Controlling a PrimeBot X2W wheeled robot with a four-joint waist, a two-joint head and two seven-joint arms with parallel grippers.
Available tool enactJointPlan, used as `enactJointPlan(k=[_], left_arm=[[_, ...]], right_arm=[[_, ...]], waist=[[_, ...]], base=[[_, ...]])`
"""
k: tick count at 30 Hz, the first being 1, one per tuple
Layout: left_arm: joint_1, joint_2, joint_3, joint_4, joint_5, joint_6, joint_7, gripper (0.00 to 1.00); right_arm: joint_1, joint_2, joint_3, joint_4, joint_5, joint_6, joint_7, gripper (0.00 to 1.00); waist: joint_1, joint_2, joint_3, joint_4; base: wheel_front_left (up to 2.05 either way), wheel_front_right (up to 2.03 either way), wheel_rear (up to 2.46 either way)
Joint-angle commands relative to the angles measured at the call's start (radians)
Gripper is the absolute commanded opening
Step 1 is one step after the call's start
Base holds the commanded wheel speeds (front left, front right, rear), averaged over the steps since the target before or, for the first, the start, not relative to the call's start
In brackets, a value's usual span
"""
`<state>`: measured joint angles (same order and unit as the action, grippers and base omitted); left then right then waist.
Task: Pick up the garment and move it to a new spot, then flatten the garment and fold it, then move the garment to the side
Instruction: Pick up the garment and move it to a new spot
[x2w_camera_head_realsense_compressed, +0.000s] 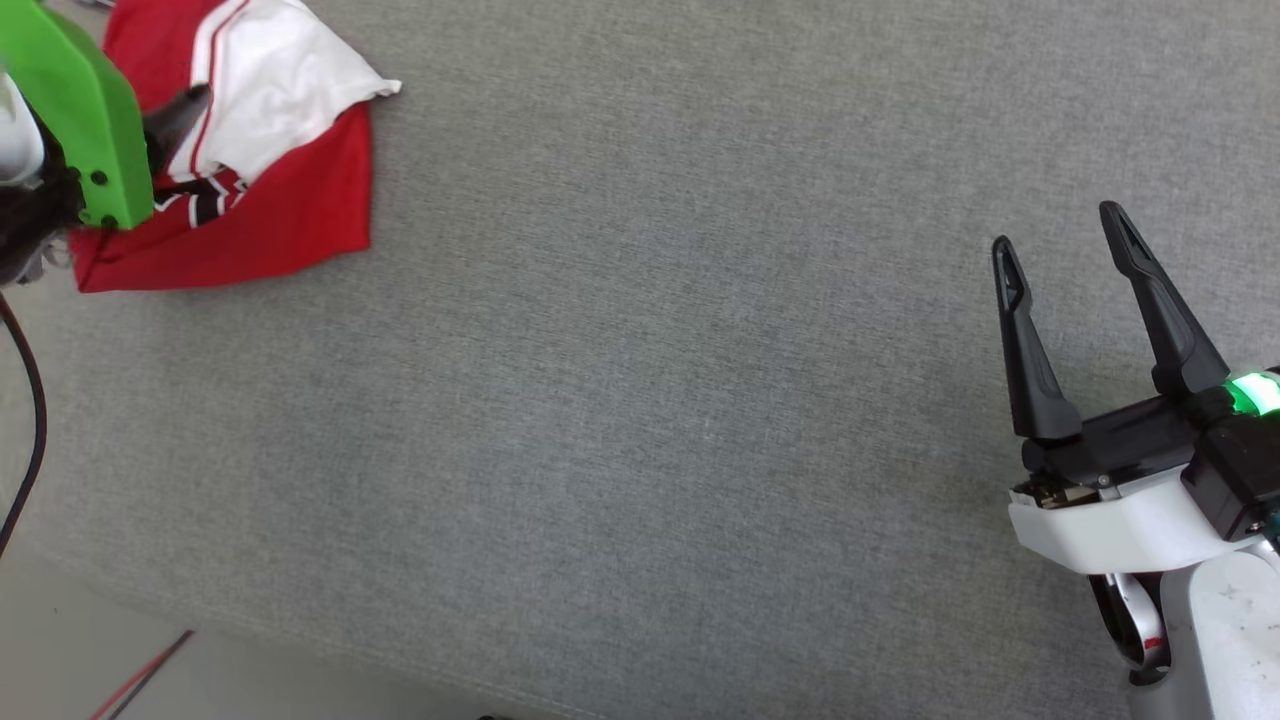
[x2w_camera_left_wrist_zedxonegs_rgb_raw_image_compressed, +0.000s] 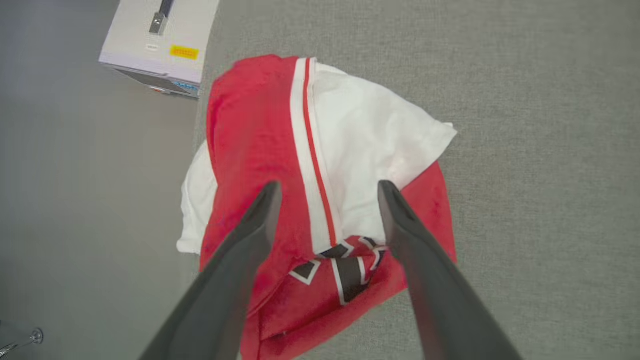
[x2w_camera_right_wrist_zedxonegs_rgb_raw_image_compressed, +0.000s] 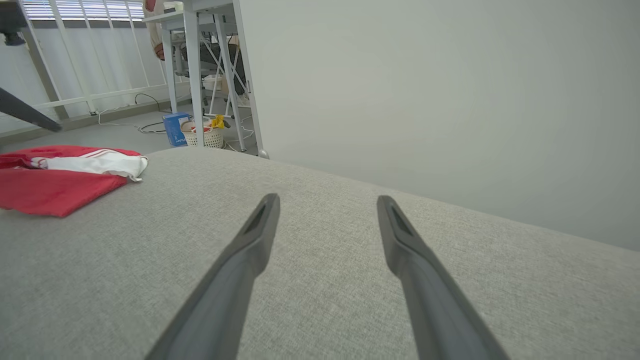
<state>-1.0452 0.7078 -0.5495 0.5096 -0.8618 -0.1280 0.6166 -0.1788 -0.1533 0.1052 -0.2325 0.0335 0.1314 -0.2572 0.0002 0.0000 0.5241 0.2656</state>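
Observation:
The garment (x2w_camera_head_realsense_compressed: 290, 210) lies folded in a compact bundle at the far left of the grey surface, red body underneath and a white sleeve on top. Part of its black print (x2w_camera_left_wrist_zedxonegs_rgb_raw_image_compressed: 345, 270) shows near the front. My left gripper (x2w_camera_left_wrist_zedxonegs_rgb_raw_image_compressed: 327, 187) hovers over it, open, with the fingers on either side of the red-and-white trim and nothing between them. One dark finger (x2w_camera_head_realsense_compressed: 178, 112) pokes out from the green wrist cover (x2w_camera_head_realsense_compressed: 85, 110). My right gripper (x2w_camera_head_realsense_compressed: 1058, 228) stands open and empty far to the right, above bare surface. From that wrist the garment (x2w_camera_right_wrist_zedxonegs_rgb_raw_image_compressed: 50, 190) is far off to the left.
The grey padded surface (x2w_camera_head_realsense_compressed: 650, 400) stretches between the two arms. Its front edge runs along the lower left, with floor and a black cable (x2w_camera_head_realsense_compressed: 30, 400) beyond. A white box (x2w_camera_left_wrist_zedxonegs_rgb_raw_image_compressed: 160, 40) sits on the floor past the garment. White table legs (x2w_camera_right_wrist_zedxonegs_rgb_raw_image_compressed: 192, 75) and a basket (x2w_camera_right_wrist_zedxonegs_rgb_raw_image_compressed: 202, 136) stand behind.

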Motion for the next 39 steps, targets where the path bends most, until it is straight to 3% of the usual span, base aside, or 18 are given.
enactJointPlan(k=[1, 7, 17, 18, 19, 20, 29, 34, 39], left_arm=[[-0.021, 0.013, -0.018, 0.004, -0.017, -0.003, 0.025, 1.0], [-0.007, 0.028, -0.129, 0.044, -0.055, -0.003, 0.102, 1.0], [0.027, -0.016, -0.296, 0.104, -0.097, -0.003, 0.121, 1.0], [0.024, -0.019, -0.31, 0.104, -0.103, -0.003, 0.116, 0.92], [0.019, -0.018, -0.32, 0.104, -0.104, -0.003, 0.108, 0.43], [0.012, -0.016, -0.329, 0.104, -0.107, -0.003, 0.094, 0.0], [-0.074, 0.038, -0.381, 0.022, -0.079, -0.003, -0.188, 0.0], [-0.099, 0.06, -0.441, -0.07, -0.036, -0.003, -0.267, 0.0], [-0.112, 0.028, -0.498, -0.177, -0.002, -0.003, -0.323, 0.0]], right_arm=[[-0.021, -0.007, 0.0, -0.006, 0.007, -0.001, -0.005, 1.0], [-0.036, -0.019, 0.001, -0.01, 0.012, -0.001, -0.005, 1.0], [-0.052, -0.025, 0.002, -0.001, 0.018, -0.001, -0.005, 1.0], [-0.052, -0.024, 0.001, 0.002, 0.019, -0.001, -0.005, 1.0], [-0.051, -0.024, 0.002, 0.005, 0.02, -0.001, -0.005, 1.0], [-0.051, -0.022, 0.004, 0.008, 0.022, -0.001, -0.005, 1.0], [0.0, 0.016, 0.003, 0.047, 0.051, -0.001, -0.005, 1.0], [0.03, 0.037, 0.0, 0.059, 0.058, -0.001, -0.005, 1.0], [0.052, 0.056, -0.005, 0.064, 0.064, -0.001, -0.005, 1.0]], waist=[[-0.0002, 0.0, 0.03, -0.021], [-0.0002, 0.0, 0.075, -0.036], [-0.0002, 0.0, 0.096, -0.038], [-0.0002, 0.0, 0.092, -0.037], [-0.0002, 0.0, 0.086, -0.036], [-0.0002, 0.0, 0.077, -0.035], [-0.0002, 0.0, -0.097, -0.028], [-0.0002, 0.0, -0.17, -0.033], [-0.0002, 0.0, -0.218, -0.054]], base=[[0.0, 0.0, 0.0], [0.0, 0.0, 0.0], [0.0, 0.0, 0.0], [0.0, 0.0, 0.0], [0.0, 0.0, 0.0], [0.0, 0.0, 0.0], [0.0, 0.0, 0.0], [0.0, 0.0, 0.0], [0.0, 0.0, 0.0]])
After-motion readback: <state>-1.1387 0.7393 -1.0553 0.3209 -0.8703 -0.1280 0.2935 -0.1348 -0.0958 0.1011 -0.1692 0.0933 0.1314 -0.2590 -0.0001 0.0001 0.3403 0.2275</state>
